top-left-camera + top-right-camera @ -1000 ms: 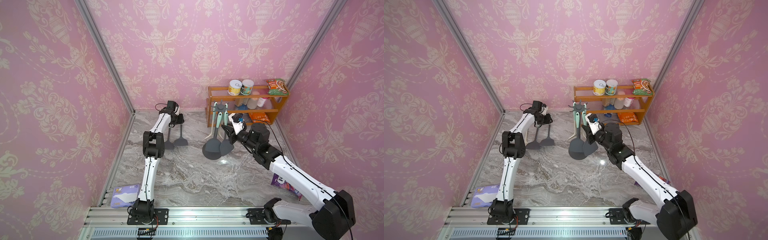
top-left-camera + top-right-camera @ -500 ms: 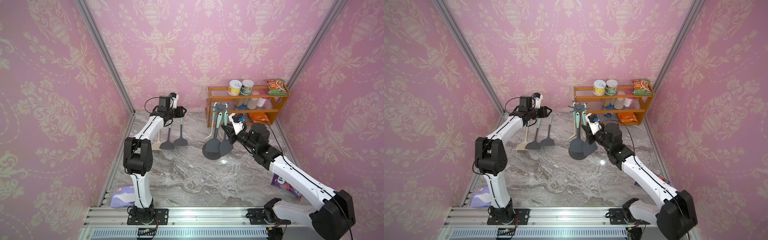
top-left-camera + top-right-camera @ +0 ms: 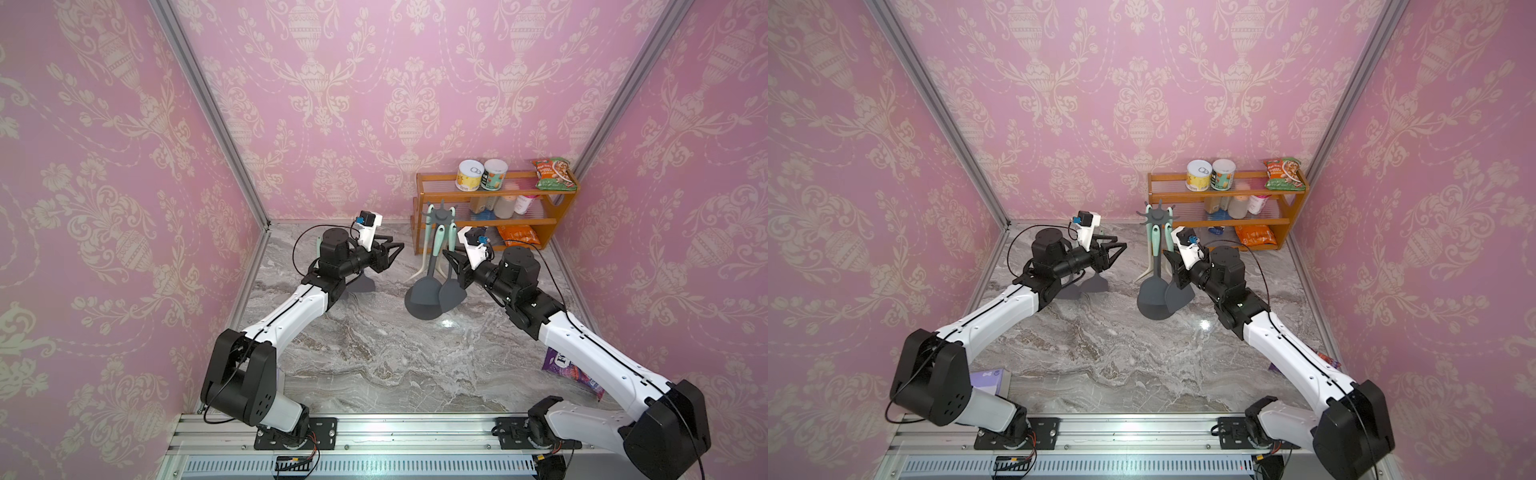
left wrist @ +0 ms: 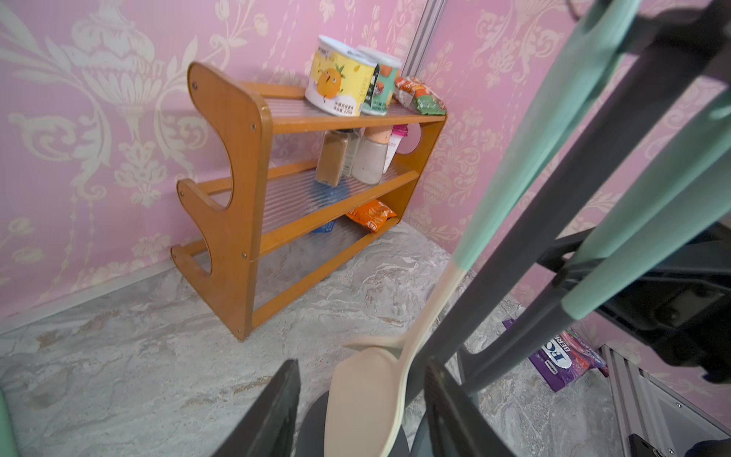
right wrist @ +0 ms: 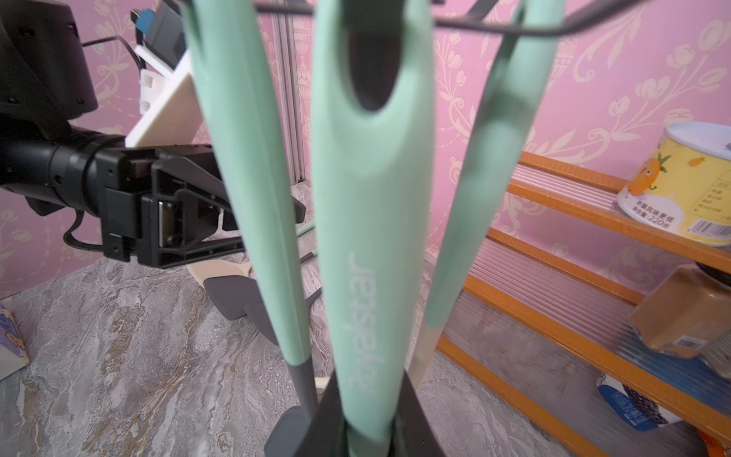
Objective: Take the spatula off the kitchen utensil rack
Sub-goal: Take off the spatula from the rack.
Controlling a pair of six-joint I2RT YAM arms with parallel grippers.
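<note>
Spatula (image 5: 368,237) hangs on the rack (image 3: 443,215), not yet off its hook, flanked by two other mint-handled utensils (image 5: 237,158). Your right gripper (image 5: 370,399) is clamped tight on the lower end of the spatula's handle. This low grip likely lets you raise the hanging hole up and over the hook. Your left gripper (image 3: 395,253) hovers beside the rack, jaws roughly half apart and empty. It is probably placed to steady the stand. Rack stands on the table (image 3: 374,353), near the orange shelf (image 3: 519,222).

A mock kitchen in a lab is indicated; wallpapered panels (image 3: 374,104) are framed by aluminium profiles (image 3: 216,120); a spice shelf (image 4: 249,166) is stocked.
</note>
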